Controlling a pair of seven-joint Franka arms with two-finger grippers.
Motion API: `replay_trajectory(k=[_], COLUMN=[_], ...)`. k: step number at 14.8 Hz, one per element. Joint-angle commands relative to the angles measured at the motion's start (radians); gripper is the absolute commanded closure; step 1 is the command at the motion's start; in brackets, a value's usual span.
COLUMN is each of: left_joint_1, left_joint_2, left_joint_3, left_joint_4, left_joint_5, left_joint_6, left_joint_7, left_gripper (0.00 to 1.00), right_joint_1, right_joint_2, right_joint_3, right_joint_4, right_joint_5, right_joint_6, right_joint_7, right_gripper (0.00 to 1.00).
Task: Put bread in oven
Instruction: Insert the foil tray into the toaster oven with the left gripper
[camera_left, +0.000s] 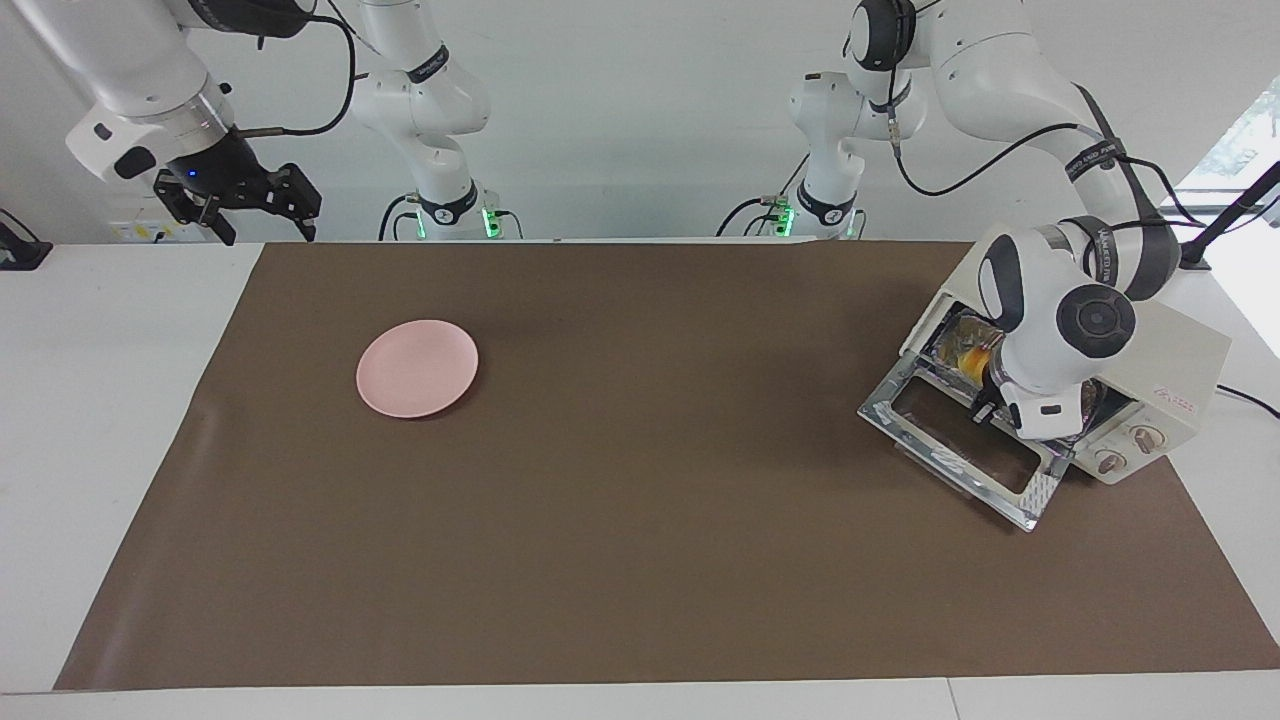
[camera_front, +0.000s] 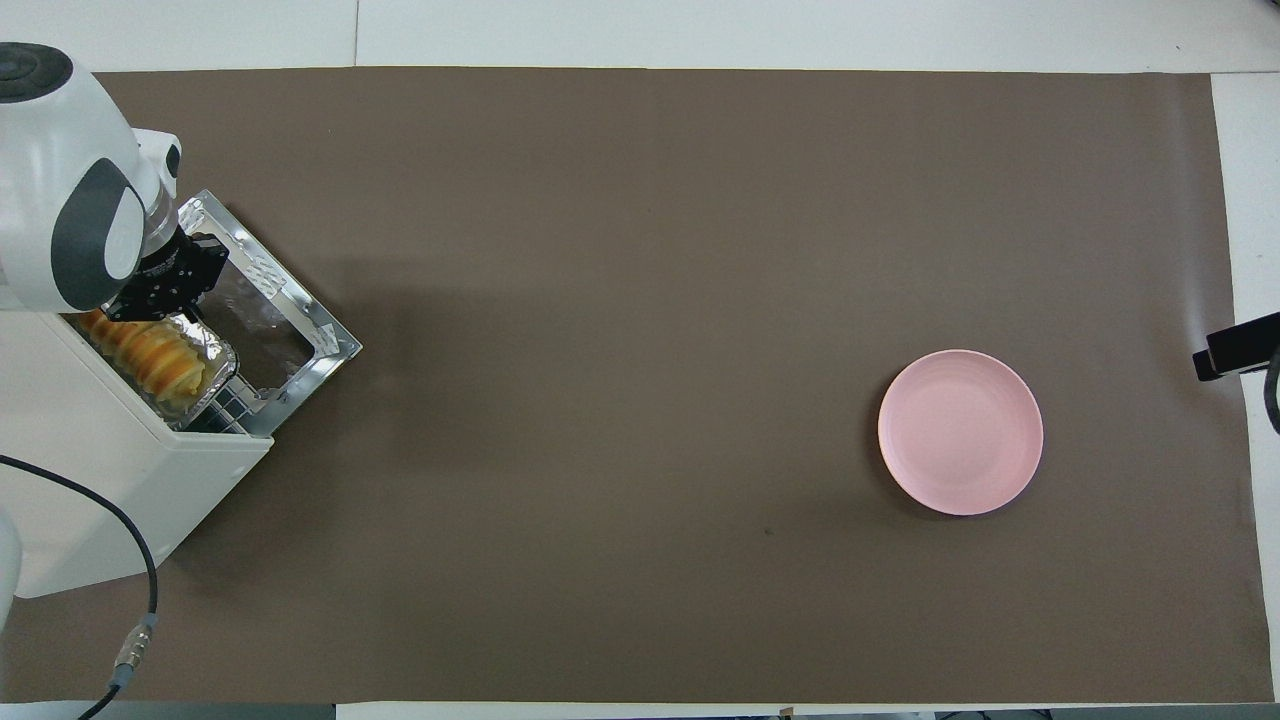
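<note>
Bread (camera_front: 150, 355) lies in a crinkled foil tray (camera_front: 205, 352) that sits on the wire rack just inside the mouth of the oven (camera_front: 120, 480), at the left arm's end of the surface (camera_front: 640, 300). I judge the loaf light and soft, easy to dent if squeezed, so I would not take it by its ridged top; the tray is the better thing to take hold of, by its rim at the open end, though thin foil bends and creases under a hard pinch and can slide on the rack. My left hand (camera_front: 165, 290) is clenched at the tray's rim, over the hinge end of the drop-down door (camera_left: 960, 440); whether the fingertips actually pinch foil I cannot tell, since my own wrist covers the spot. The door lies flat and open in front of the oven, and it is the main thing in my way: I have to work above its glass and frame, and it will need lifting shut once the tray is fully in. The oven's knobs (camera_left: 1128, 447) are beside the opening, apart from my hand. My right hand (camera_left: 245, 205) waits with fingers spread, up over the right arm's end of the surface. A pink plate (camera_left: 417, 368) rests bare well apart from the oven, toward the right arm's end, and blocks nothing.
</note>
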Motion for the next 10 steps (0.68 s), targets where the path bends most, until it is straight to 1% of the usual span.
replay_trajectory(k=[1, 5, 6, 7, 8, 10], left_joint_1=[0.007, 0.014, 0.021, 0.022, 0.022, 0.022], left_joint_2=[-0.055, -0.055, -0.055, -0.055, -0.055, -0.057], left_joint_3=[0.000, 0.000, 0.000, 0.000, 0.001, 0.001], left_joint_4=[-0.081, -0.078, -0.076, -0.076, -0.076, -0.072], left_joint_5=[0.029, 0.075, 0.075, 0.076, 0.078, 0.093], left_joint_6=[0.047, 0.056, 0.055, 0.055, 0.053, 0.052], left_joint_7=[0.027, 0.038, 0.053, 0.075, 0.079, 0.083], left_gripper=[1.00, 1.00, 0.83, 0.62, 0.34, 0.11], right_joint_1=[-0.014, -0.014, -0.014, -0.014, -0.014, -0.014], right_joint_2=[0.002, 0.002, 0.002, 0.002, 0.002, 0.002], right_joint_3=[0.011, 0.009, 0.011, 0.011, 0.011, 0.011], right_joint_4=[0.005, 0.005, 0.005, 0.005, 0.005, 0.005], right_joint_5=[-0.003, -0.003, -0.003, -0.003, -0.003, -0.003], right_joint_6=[-0.016, -0.018, -0.018, -0.018, -0.018, -0.016], right_joint_7=[-0.014, -0.013, -0.013, -0.014, -0.013, -0.014], right_gripper=[0.00, 0.00, 0.00, 0.00, 0.00, 0.00])
